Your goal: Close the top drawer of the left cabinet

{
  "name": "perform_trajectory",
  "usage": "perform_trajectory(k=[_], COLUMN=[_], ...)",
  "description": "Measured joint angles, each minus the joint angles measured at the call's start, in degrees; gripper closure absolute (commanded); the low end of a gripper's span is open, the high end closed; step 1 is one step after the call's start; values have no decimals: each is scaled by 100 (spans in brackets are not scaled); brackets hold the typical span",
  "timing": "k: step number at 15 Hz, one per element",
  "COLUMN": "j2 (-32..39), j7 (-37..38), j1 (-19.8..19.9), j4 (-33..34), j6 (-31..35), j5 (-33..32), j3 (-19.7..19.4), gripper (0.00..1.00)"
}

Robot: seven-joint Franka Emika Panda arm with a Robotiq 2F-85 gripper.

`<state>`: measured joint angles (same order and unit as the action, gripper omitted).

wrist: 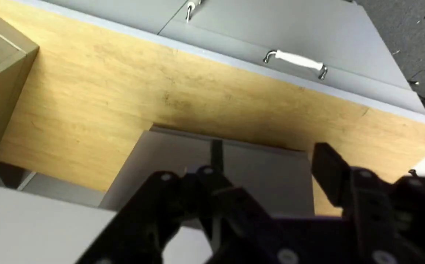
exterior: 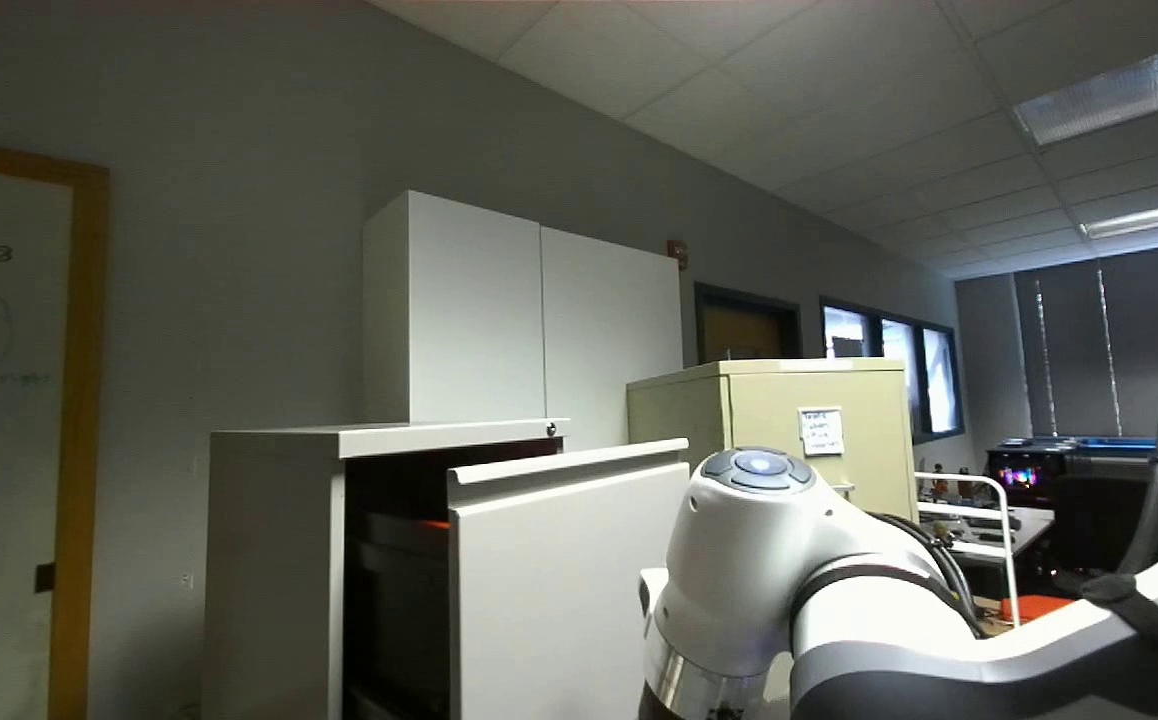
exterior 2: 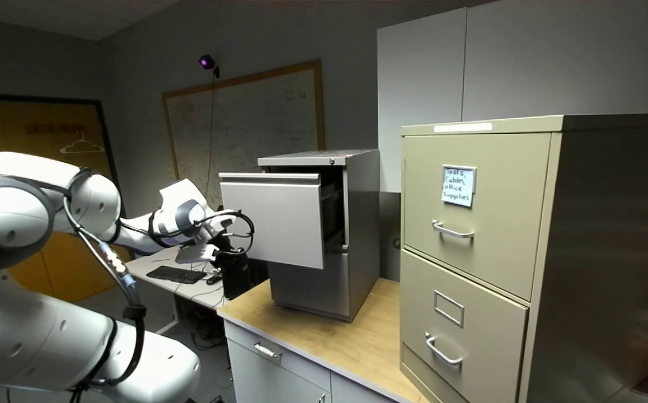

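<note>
The top drawer is pulled out of the left cabinet, its pale front showing in both exterior views (exterior: 559,590) (exterior 2: 271,218) with a dark inside behind it. The low pale cabinet (exterior: 269,560) (exterior 2: 362,224) stands on a wooden counter. In the wrist view the cabinet's lower front (wrist: 267,176) shows beyond the fingers, and a pale surface at bottom left looks like the drawer front (wrist: 43,231). My gripper (wrist: 271,165) is open, with nothing between its fingers. In an exterior view the gripper (exterior 2: 224,246) is at the drawer front's outer side; contact cannot be told.
A beige filing cabinet (exterior: 819,400) (exterior 2: 469,268) stands beside the left cabinet on the wooden counter (exterior 2: 313,319). A white two-door cupboard (exterior: 479,310) hangs behind. Base cupboards with handles (wrist: 297,60) are below the counter edge. A desk with a keyboard (exterior 2: 175,274) is beyond.
</note>
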<state>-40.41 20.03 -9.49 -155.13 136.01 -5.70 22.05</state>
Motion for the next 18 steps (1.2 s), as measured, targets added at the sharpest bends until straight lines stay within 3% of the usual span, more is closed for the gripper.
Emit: perform_trajectory(k=[5, 11, 18], j2=[-321, -954, -1912], j7=[891, 1929, 2217], j1=[277, 800, 1765], j4=[228, 319, 315], j6=[444, 1299, 2662], j5=[-296, -469, -500], j3=[538, 1284, 1942], gripper=[98, 98, 99])
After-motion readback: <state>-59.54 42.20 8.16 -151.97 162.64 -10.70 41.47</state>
